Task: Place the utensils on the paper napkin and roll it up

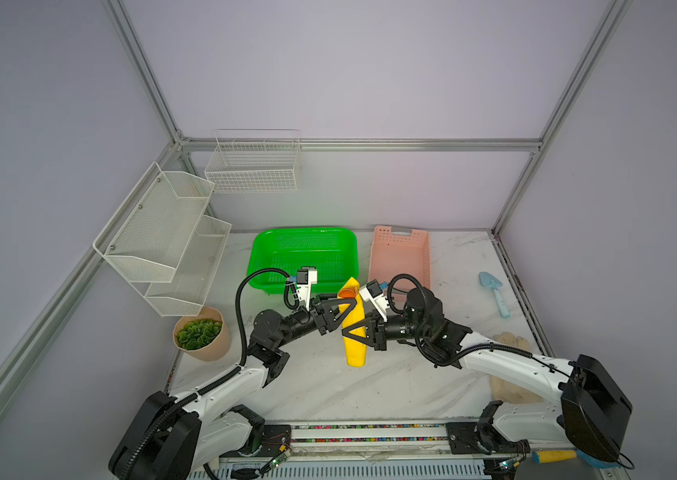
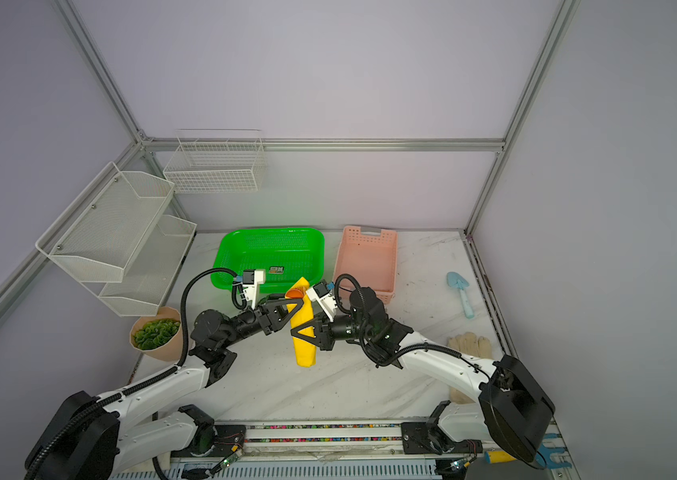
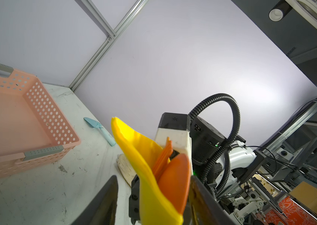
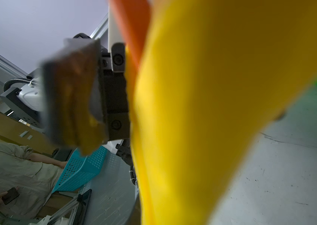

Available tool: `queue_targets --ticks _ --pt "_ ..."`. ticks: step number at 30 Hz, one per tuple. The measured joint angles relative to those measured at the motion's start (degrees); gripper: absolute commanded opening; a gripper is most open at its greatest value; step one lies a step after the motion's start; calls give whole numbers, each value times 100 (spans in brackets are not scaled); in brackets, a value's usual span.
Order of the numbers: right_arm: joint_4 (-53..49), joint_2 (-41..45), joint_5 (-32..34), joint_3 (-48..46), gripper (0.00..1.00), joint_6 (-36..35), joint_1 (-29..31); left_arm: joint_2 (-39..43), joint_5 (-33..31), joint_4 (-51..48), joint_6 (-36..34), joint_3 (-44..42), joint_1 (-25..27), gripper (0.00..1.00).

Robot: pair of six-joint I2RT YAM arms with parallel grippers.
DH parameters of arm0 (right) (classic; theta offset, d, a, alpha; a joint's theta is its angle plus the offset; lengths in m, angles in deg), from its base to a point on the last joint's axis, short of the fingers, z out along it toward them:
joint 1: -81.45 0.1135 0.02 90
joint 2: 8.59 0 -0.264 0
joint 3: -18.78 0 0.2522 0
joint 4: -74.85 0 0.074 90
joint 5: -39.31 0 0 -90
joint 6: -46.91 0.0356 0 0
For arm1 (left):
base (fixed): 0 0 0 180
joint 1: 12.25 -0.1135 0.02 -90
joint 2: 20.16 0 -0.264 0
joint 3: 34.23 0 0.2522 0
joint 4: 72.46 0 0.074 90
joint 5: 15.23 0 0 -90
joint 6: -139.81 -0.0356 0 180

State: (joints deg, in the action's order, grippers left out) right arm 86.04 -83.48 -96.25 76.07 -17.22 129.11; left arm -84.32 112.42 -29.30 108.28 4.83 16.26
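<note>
The paper napkin [image 1: 355, 353] [image 2: 304, 353] is a yellow roll held tilted above the middle of the table. The orange utensils [image 1: 346, 293] [image 2: 294, 293] stick out of its far, upper end; in the left wrist view a spoon bowl and slim handles [image 3: 175, 179] show inside the fold [image 3: 149, 185]. My right gripper [image 1: 356, 332] [image 2: 304, 332] is shut on the roll's middle; its own view is filled by yellow paper [image 4: 212, 116]. My left gripper [image 1: 345, 309] [image 2: 294, 309] [image 3: 153, 181] straddles the upper end with jaws apart and a gap beside the paper.
A green basket [image 1: 303, 249] and a pink basket [image 1: 401, 257] stand right behind the grippers. A light-blue trowel [image 1: 494, 293] and gloves [image 1: 511, 345] lie to the right, a potted plant [image 1: 201, 338] to the left. White wire shelves [image 1: 162, 237] hang on the left wall.
</note>
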Motion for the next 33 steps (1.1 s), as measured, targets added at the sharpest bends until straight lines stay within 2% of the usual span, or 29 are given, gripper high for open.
queue_targets --ticks 11,16,22,33 --pt "-96 -13 -205 256 0 -72 0 -72 380 2 203 0 48 55" --pt "-68 -122 -256 310 0 -63 0 -144 420 11 201 0 160 42" --pt "-76 -243 -339 310 0 -52 2 -260 420 42 170 0 195 20" --pt "-221 -243 -332 310 0 -111 -2 -269 479 46 -4 0 195 5"
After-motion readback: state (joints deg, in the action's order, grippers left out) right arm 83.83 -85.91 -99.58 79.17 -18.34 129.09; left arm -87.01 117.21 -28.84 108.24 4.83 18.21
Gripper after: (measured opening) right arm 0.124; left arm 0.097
